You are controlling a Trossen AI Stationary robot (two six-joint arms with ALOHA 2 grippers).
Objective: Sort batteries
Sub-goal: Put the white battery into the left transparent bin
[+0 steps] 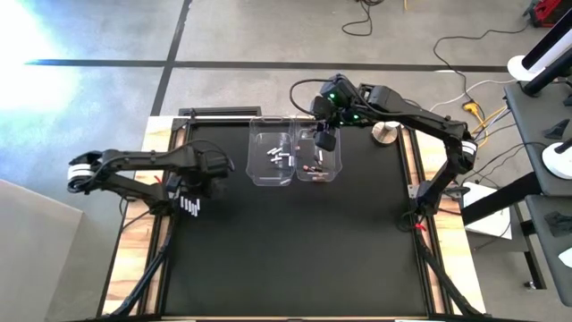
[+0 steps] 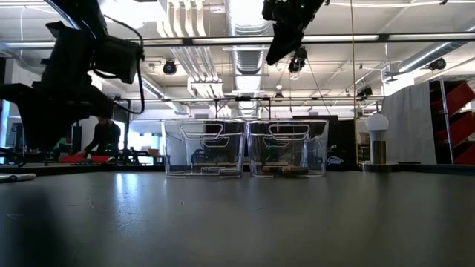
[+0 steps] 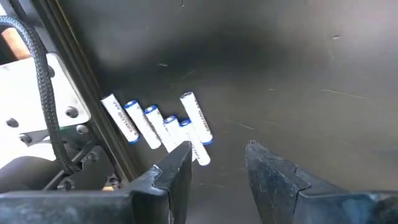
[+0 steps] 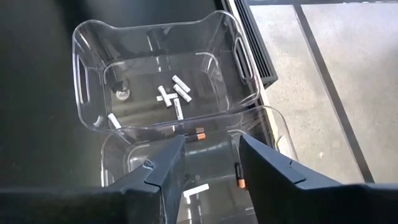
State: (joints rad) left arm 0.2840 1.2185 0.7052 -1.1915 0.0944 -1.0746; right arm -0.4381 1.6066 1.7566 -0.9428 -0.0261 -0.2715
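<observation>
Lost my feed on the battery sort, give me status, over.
Right claw open, empty, above right bin. Left claw open over white batteries at table's left edge. White cells in left bin. Nothing blocking.

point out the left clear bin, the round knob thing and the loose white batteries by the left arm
left clear bin (image 1: 256, 170) high view, its left wall
round knob (image 1: 384, 133) high view, its top
white batteries (image 3: 158, 125) left wrist view, middle cell

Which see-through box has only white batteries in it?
The left clear bin, the one beside the bin under the right claw. Its batteries are all white; the right clear bin also holds dark orange-tipped ones.
</observation>
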